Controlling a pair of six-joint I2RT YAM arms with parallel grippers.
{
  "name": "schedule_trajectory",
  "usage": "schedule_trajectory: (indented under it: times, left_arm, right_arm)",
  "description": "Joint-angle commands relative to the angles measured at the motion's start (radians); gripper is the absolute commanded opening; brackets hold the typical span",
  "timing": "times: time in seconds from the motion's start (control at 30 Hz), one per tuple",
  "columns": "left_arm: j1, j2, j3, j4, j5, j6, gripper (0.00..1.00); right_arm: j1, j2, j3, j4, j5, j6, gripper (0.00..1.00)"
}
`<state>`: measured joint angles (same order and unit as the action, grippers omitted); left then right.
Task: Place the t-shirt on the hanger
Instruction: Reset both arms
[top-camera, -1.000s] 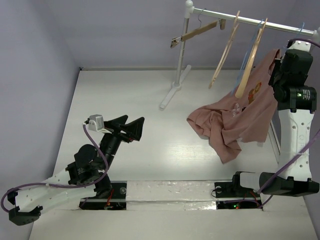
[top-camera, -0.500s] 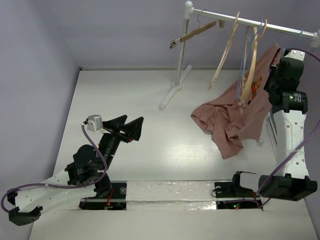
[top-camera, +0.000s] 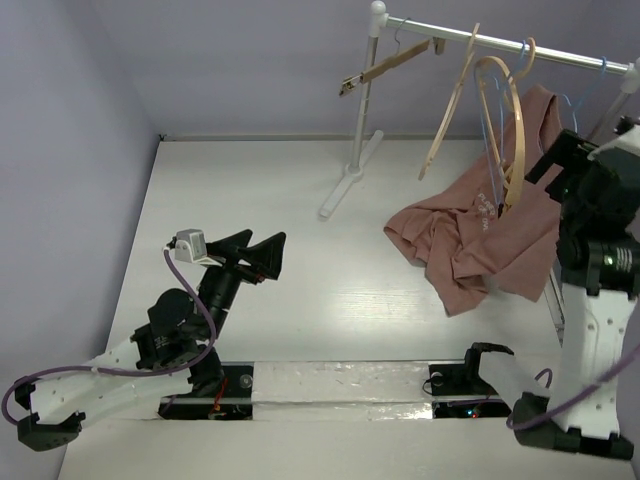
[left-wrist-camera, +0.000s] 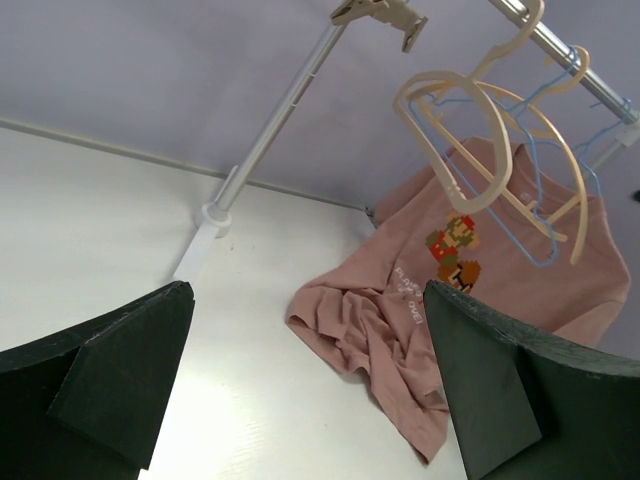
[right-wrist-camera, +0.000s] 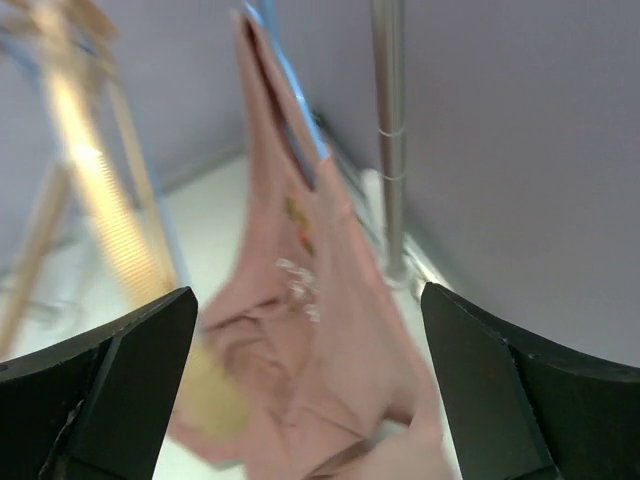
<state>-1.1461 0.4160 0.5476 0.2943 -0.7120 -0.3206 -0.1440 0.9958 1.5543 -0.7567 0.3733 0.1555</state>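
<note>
While left gripper (left-wrist-camera: 308, 300) and right gripper (right-wrist-camera: 308, 295) gape, soft t-shirt (top-camera: 480, 230) (crumpled) drapes wire hanger (right-wrist-camera: 292, 85).

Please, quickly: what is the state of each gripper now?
Left gripper, black, two-fingered: open, holding nothing.
Right gripper, black, two-fingered: open, holding nothing.

Lilac walls (top-camera: 230, 70) are bounding a white table (top-camera: 270, 200) at the left and back. A white rack (top-camera: 363, 100) is standing toward the far right in soft, even light.
</note>
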Motion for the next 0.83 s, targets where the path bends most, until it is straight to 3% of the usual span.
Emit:
schedule_trajectory:
  times: [0.0,0.03,0.07,0.1,0.2,0.23,0.33,0.47,0.8]
  left_arm:
    - [-0.006,0.032,0.018,0.026,-0.04,0.023,0.99]
    - [-0.006,0.04,0.021,0.025,-0.044,0.023,0.99]
    - [-0.006,0.049,0.025,0.017,-0.044,0.017,0.99]
    - [-0.006,0.064,0.026,0.014,-0.044,0.009,0.99]
    - [-0.006,0.09,0.029,0.014,-0.008,-0.034,0.99]
    - [-0.006,0.095,0.029,0.016,0.005,-0.047,0.99]
    - [-0.006,0.113,0.046,0.029,0.06,-0.083,0.99]
    - [-0.006,0.141,0.127,-0.02,0.065,-0.106,0.99]
    - [-0.006,0.145,0.256,-0.053,0.094,-0.046,0.99]
  right_arm:
    - [-0.006,-0.156,-0.013,0.005,-0.138,0.114,1.0]
    - [-0.006,-0.195,-0.057,0.008,-0.249,0.142,0.99]
    - [-0.006,-0.28,-0.091,0.035,-0.311,0.191,0.87]
    - [-0.006,-0.327,-0.13,0.06,-0.376,0.209,0.99]
    - [-0.006,-0.492,-0.279,0.19,-0.597,0.292,1.0]
    - [-0.006,-0.522,-0.304,0.23,-0.726,0.305,1.0]
    - [-0.006,-0.588,-0.33,0.364,-0.928,0.349,1.0]
    - [0.003,-0.618,-0.292,0.468,-1.048,0.371,1.0]
    - [0.024,-0.7,-0.378,0.583,-1.033,0.314,1.0]
